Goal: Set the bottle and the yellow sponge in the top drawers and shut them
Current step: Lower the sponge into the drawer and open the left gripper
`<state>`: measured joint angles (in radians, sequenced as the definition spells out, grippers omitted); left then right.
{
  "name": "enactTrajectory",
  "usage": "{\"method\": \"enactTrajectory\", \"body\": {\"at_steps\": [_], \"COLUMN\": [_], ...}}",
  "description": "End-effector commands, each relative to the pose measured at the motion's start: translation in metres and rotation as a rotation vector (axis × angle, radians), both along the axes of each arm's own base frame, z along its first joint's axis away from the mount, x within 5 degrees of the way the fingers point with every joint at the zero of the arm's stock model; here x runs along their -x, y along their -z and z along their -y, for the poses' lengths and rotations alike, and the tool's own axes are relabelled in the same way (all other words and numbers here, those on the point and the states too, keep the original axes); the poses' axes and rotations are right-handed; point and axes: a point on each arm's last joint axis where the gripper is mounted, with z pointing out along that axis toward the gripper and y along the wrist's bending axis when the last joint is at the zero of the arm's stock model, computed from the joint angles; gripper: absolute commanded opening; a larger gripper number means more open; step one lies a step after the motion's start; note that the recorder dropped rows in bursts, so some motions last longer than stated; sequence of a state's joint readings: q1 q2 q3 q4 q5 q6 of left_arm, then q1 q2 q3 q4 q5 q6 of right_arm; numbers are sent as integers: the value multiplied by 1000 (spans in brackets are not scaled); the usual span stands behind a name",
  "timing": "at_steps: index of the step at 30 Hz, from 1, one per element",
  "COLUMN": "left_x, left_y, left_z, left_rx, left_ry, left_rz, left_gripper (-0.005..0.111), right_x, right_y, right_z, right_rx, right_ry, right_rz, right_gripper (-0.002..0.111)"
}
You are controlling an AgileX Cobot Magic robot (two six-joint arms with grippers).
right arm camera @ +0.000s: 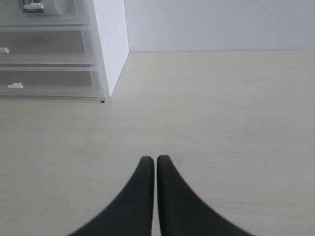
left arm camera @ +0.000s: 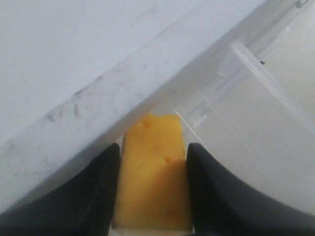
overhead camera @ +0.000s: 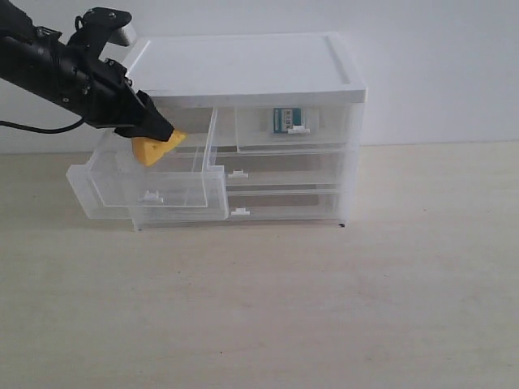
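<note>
Pale wood-grain tabletop [overhead camera: 324, 308] fills the foreground, with a plain white wall [overhead camera: 438, 65] behind it. On the table stands a small cabinet [overhead camera: 243, 65] with a white lid and clear plastic drawers.

Your left gripper [left arm camera: 153, 150] reaches in from the upper left of the exterior view. Its black fingers [left arm camera: 98, 187] press on either side of the yellow sponge [overhead camera: 156, 148], gripping it between them at a moderate width. The sponge hangs over the mouth of the left top drawer [overhead camera: 105, 190], which stands pulled well out of the cabinet towards the camera. The sponge sits near the drawer's rear, just under the front edge of the cabinet's lid. You cannot tell whether it touches the drawer.

The right top drawer [overhead camera: 332, 130] is pushed in flush. The bottle [overhead camera: 285, 120] is inside it, its teal label showing through the clear front just above the white clip handle [overhead camera: 300, 129].

Below, the two full-width drawers [overhead camera: 284, 172] are both pushed in.

Your right gripper [right arm camera: 155, 160] appears only in its own wrist view. Its fingertips are pressed together with nothing between them, above bare table, off to the cabinet's side.
</note>
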<state>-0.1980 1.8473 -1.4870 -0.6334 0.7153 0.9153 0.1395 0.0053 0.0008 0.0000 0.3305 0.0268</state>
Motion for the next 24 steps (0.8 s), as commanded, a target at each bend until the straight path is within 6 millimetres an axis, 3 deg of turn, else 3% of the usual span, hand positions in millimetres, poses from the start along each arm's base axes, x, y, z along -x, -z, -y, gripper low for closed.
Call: {"method": "enactTrajectory", "body": {"at_steps": [1,3,4,6,11,20,22,24], "left_x": [-4,-4,-4,-4,-3,24,31,38], "left_y": [-6,-6,-6,-6,-10,-53,-57,-61], "left_z": [-2,-2,-2,-2,-2,-4,-5,-7], "left_rx": [14,12,12,12,16,25,9,-8], "left_ry": [-33,-32,-32,-32,-32,15,45,56], "left_rz": [37,36,36,36,45,96,80,51], "left_gripper": [12,31,47,59,60,58,51,35], "right_x": [0,0,0,0,0,0,0,0], "right_y": [-1,-1,-1,-1,-1,-1,-1,-1], "right_z": [0,0,0,0,0,0,0,0], "right_rx": [10,10,10,10,10,10,10,10], "right_ry": [0,0,0,0,0,0,0,0], "right_rz": [16,16,16,16,16,16,16,16], "right_gripper": [0,0,0,0,0,0,0,0]}}
